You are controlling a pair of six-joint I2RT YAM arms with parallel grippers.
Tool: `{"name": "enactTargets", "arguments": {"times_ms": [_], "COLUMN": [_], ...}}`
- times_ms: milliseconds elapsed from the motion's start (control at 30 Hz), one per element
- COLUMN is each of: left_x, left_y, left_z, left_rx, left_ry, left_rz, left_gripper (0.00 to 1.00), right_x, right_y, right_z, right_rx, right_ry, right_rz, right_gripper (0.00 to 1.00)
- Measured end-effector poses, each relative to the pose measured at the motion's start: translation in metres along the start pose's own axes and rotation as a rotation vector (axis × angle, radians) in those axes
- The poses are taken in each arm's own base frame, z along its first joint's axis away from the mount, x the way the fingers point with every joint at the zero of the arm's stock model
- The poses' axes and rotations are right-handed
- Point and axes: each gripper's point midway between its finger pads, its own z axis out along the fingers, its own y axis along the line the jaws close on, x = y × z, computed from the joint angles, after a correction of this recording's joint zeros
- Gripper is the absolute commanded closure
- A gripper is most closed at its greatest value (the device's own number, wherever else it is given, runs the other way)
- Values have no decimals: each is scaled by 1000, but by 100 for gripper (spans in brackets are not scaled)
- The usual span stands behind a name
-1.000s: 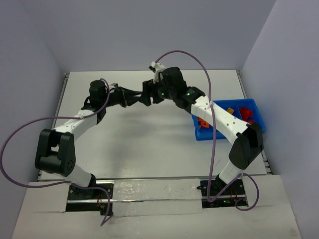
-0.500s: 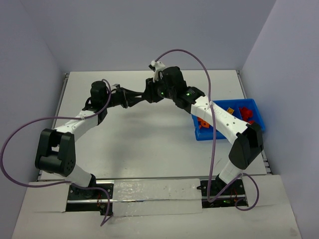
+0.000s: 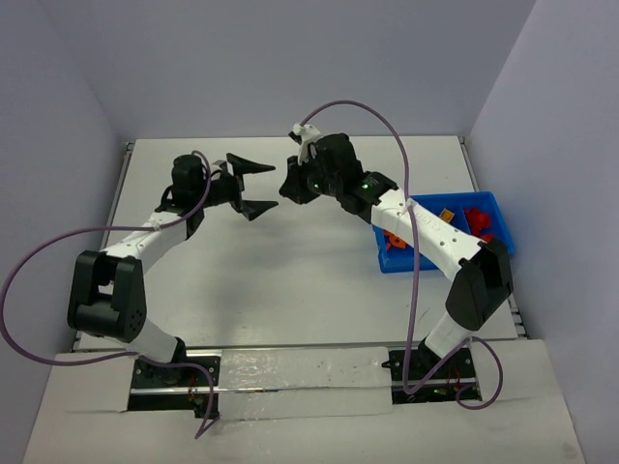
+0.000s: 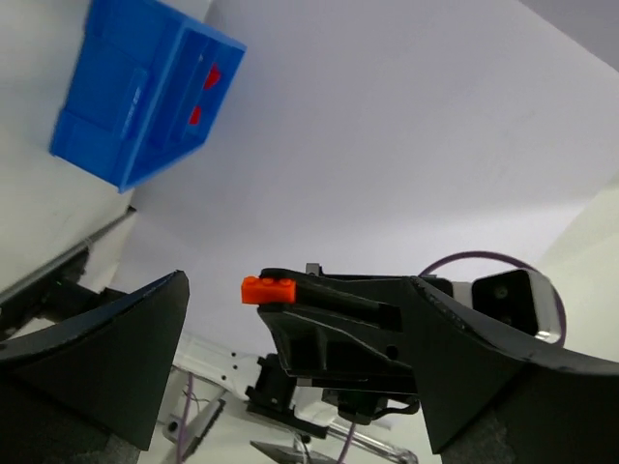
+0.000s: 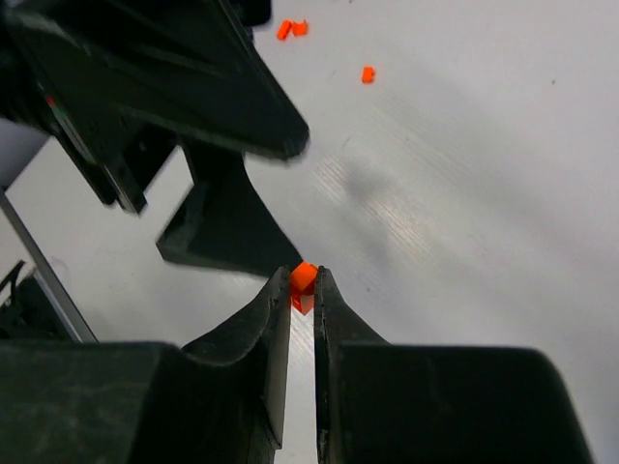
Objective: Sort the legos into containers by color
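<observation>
Orange lego brick (image 5: pixel 303 278), gripped at the very tips of the right pincer (image 5: pixel 303 295), which is clenched on it above the middle of the table (image 3: pixel 290 290), well clear of the surface. The left pincer (image 3: pixel 269 186) faces it, released, its fingers (image 4: pixel 116 358) spread wide to either side of the brick. One finger ends just beside the brick; contact cannot be told.

The blue bin (image 3: pixel 395 263) sits at the table's right edge, well apart from both pincers and partly hidden under the right arm, with red and orange legos inside. Bare table lies between the arms and near their bases.

The right wrist view alone shows loose orange legos (image 5: pixel 292 29) on the table beyond the left pincer. The top view does not resolve the held brick.
</observation>
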Motion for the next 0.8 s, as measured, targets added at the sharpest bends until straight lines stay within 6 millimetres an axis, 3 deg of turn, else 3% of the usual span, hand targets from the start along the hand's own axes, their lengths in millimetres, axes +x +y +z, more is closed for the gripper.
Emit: {"name": "enactTargets", "arguments": {"times_ms": [200,267,367,567,667,800], "left_x": [-53,-74,-89,-99,-116,-151], "left_y": [-24,-39,-60,-68,-66,-45], "left_z": [-27,-38,-54,-94,-108,-118], "left_rx": [-14,-47,-88,-232,-334,-523], "left_ry": [-196,-308,-444,-660,-741,-796], "left_rz": [220,378,628,995,1096,1163], "left_gripper": [1,1,1,1,1,1], "right_x": [23,27,38,71,100,133], "right_y": [-19,-38,-82,-175,-202,-226], "right_z": [-27,-46,-83,-146,-158,-157], "right_rx": [45,89,202,478,546,578], "right_ry": [49,47,53,138,242,370], "right_rz": [-12,-18,-13,16,39,74], "right_gripper": [100,100,100,100,100,100]}}
